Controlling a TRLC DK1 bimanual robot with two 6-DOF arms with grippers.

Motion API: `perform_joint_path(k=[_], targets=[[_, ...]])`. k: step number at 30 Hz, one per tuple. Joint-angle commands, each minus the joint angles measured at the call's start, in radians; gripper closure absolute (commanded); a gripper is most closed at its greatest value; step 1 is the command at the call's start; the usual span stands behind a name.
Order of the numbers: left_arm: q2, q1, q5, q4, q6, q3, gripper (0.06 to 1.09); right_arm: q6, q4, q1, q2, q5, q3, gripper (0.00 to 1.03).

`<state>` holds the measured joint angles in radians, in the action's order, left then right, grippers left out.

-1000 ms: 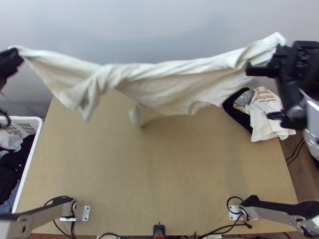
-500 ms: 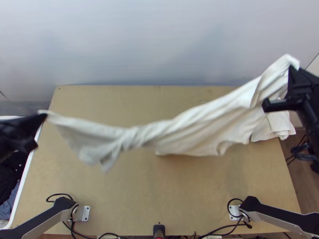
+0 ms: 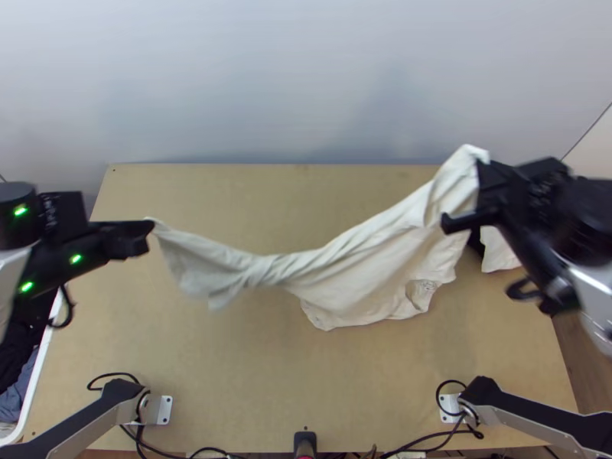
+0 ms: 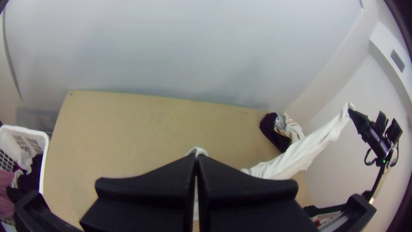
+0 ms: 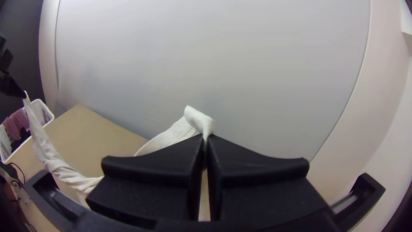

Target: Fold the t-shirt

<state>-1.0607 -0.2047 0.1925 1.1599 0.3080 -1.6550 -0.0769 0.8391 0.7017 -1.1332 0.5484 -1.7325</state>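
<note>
In the top view, the shirt point(image 3: 375, 264) is hanging between both claws over the counter point(image 3: 329, 390), twisting like a rope at the middle of the frame and spreading wider toward the right. The left claw point(image 3: 151, 227) is pinching one end at centre left; the right claw point(image 3: 482, 172) is gripping the other at upper right.

In the left wrist view, the left claw point(image 4: 196, 158) is closing on a white tip; a basket point(image 4: 45, 159) is holding clothes beside the counter.

In the right wrist view, the right claw point(image 5: 205, 138) is clamping a bunched fold.
</note>
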Motion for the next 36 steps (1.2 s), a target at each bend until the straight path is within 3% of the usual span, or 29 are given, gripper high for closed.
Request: perform_joint_path(k=[1, 10, 20, 21, 24, 26, 27, 32, 36], targets=[[-0.05, 0.168, 0.053, -0.262, 0.028, 0.317, 1.05, 0.032, -0.167, -0.22, -0.057, -0.223, 0.202, 1.0], [-0.188, 0.22, 0.05, -0.566, 0.102, 0.607, 1.04, 0.101, -0.379, -0.258, -0.166, -0.237, 0.409, 1.0], [-0.41, 0.206, 0.038, -0.787, 0.137, 0.682, 1.02, 0.158, -0.431, -0.245, -0.25, -0.237, 0.435, 1.0], [-0.423, 0.205, 0.038, -0.804, 0.14, 0.681, 0.93, 0.169, -0.431, -0.243, -0.254, -0.237, 0.435, 1.0], [-0.424, 0.199, 0.042, -0.816, 0.137, 0.655, 0.36, 0.183, -0.431, -0.24, -0.257, -0.237, 0.439, 1.0], [-0.417, 0.188, 0.055, -0.746, 0.137, 0.617, 0.15, 0.187, -0.431, -0.237, -0.257, -0.235, 0.442, 1.0], [-0.412, 0.183, 0.074, -0.695, 0.137, 0.595, 0.11, 0.187, -0.431, -0.237, -0.255, -0.235, 0.442, 1.0], [-0.329, 0.16, 0.145, -0.505, 0.097, 0.566, 0.11, 0.187, -0.429, -0.238, -0.254, -0.235, 0.444, 1.0], [-0.254, 0.102, 0.153, -0.444, 0.071, 0.612, 0.11, 0.187, -0.431, -0.237, -0.252, -0.235, 0.444, 1.0]])
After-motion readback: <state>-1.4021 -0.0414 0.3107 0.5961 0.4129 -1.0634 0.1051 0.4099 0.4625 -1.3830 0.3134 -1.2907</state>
